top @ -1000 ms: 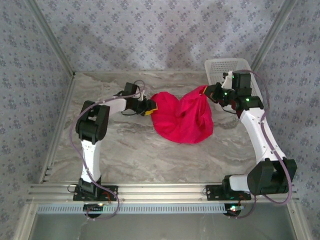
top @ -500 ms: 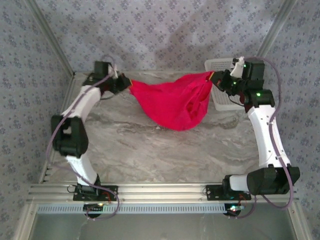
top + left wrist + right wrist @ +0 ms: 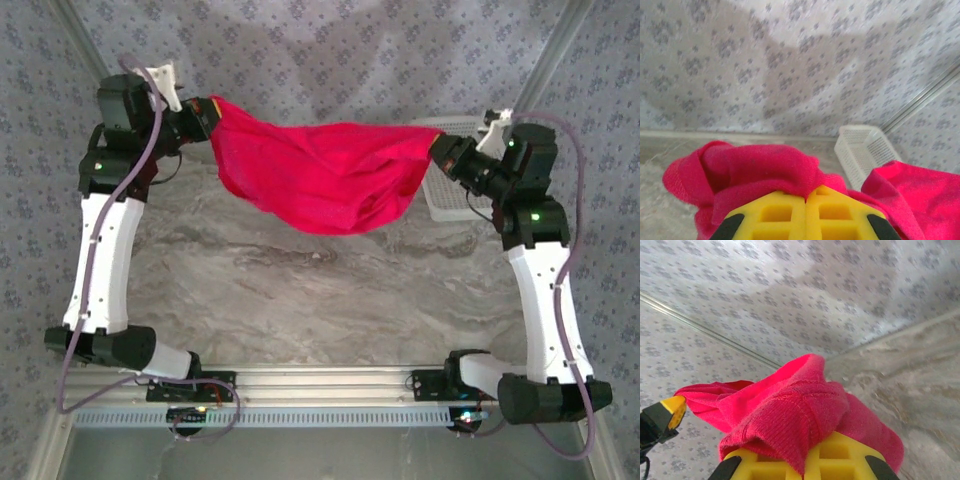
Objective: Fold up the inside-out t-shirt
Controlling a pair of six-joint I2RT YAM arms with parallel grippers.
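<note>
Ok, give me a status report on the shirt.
Left claw shut on t-shirt, right claw shut on its other end. Cloth stretched between them, sagging in the middle. White basket by right arm, not blocking.

From above and behind the arm bases, the top camera takes in the whole table [image 3: 300, 300]. Wrist cameras sit close behind the left gripper [image 3: 806, 200] and right gripper [image 3: 810, 457], facing each other across the shared t-shirt [image 3: 320, 180].

T-shirt [image 3: 320, 185] strung between left fingers [image 3: 203, 112] and right fingers [image 3: 447, 157], hanging above table [image 3: 300, 290]. Basket [image 3: 452, 203] on table under right fingers.
</note>
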